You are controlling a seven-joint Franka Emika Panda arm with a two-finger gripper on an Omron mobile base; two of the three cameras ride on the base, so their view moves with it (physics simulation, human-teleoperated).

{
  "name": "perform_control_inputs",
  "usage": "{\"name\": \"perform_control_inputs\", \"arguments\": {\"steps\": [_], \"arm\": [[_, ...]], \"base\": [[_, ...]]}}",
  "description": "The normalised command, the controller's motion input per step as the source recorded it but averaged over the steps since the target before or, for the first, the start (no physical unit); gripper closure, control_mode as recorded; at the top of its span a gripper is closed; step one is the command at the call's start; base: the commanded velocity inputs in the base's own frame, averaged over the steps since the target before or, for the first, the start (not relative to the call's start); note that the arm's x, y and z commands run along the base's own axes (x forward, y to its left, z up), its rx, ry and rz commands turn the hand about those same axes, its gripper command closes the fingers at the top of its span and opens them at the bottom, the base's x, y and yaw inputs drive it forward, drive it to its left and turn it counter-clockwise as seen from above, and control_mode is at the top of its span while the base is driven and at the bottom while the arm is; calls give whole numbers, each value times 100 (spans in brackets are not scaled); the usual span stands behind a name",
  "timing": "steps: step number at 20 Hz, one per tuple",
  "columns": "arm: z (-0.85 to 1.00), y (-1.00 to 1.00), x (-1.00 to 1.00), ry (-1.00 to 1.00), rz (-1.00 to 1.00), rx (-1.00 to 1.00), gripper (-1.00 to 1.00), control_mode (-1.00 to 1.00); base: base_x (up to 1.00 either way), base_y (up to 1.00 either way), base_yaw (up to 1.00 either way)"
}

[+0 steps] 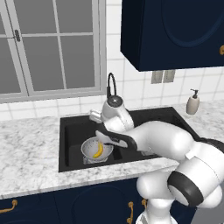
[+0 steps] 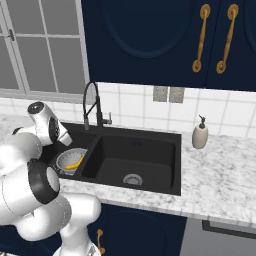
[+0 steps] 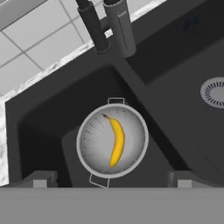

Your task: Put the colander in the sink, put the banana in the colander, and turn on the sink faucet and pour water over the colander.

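The silvery perforated colander (image 1: 89, 151) (image 2: 66, 159) (image 3: 92, 141) stands in the left basin of the black sink (image 1: 70, 127) (image 2: 150, 138) (image 3: 39, 113). The yellow banana (image 1: 98, 150) (image 2: 76, 163) (image 3: 117, 142) lies inside it. My gripper (image 1: 95, 118) (image 3: 111, 180) hovers above the colander, open, with nothing between its fingertips (image 3: 40, 179). The black sink faucet (image 1: 111, 85) (image 2: 92, 107) (image 3: 94, 26) rises at the back between the basins. No water stream is visible.
The right basin has a round silver drain (image 2: 132, 179) (image 3: 214, 92). A beige soap dispenser (image 1: 193, 103) (image 2: 200, 134) stands on the marble counter (image 1: 26, 148) to the right. A dark blue wall cabinet (image 1: 175, 30) hangs above, and a window (image 1: 48, 43) is behind the sink.
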Motion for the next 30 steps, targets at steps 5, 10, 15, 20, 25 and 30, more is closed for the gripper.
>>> {"name": "perform_control_inputs", "arguments": {"steps": [5, 10, 15, 20, 25, 30], "arm": [[66, -4, -33, 2, 0, 0, -100, -100], [68, 0, -25, 2, 0, 0, -100, -100], [54, -16, -3, 3, 0, 0, -100, -100], [43, -25, 2, 2, 0, 0, -100, -100], [14, -29, 0, 0, 2, -3, -100, -100], [0, -10, 17, -1, 13, -6, -100, -100]], "base": [[0, 0, 0], [0, 0, 0], [0, 0, 0], [0, 0, 0], [0, 0, 0], [0, 0, 0]]}}
